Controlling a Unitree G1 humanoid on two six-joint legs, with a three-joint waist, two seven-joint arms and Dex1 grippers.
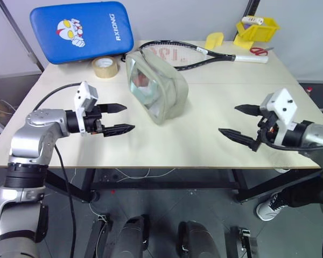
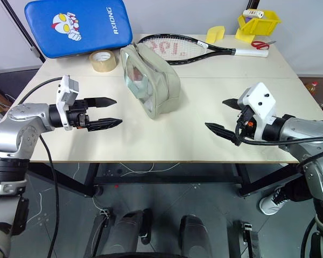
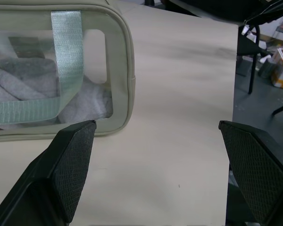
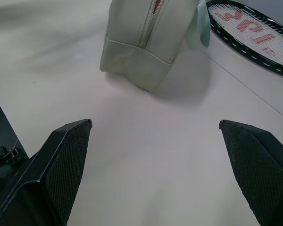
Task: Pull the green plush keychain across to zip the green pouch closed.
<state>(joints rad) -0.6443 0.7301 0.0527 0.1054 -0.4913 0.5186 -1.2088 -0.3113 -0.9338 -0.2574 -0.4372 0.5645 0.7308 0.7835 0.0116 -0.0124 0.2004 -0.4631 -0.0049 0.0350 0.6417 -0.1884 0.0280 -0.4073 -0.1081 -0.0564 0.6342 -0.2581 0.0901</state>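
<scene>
From the head camera I see the green pouch standing mid-table, my left gripper and right gripper on either side, both spread wide and empty. My left wrist view shows the pouch's clear window and a mint strap. My right wrist view shows its zipper; I cannot make out the keychain.
</scene>
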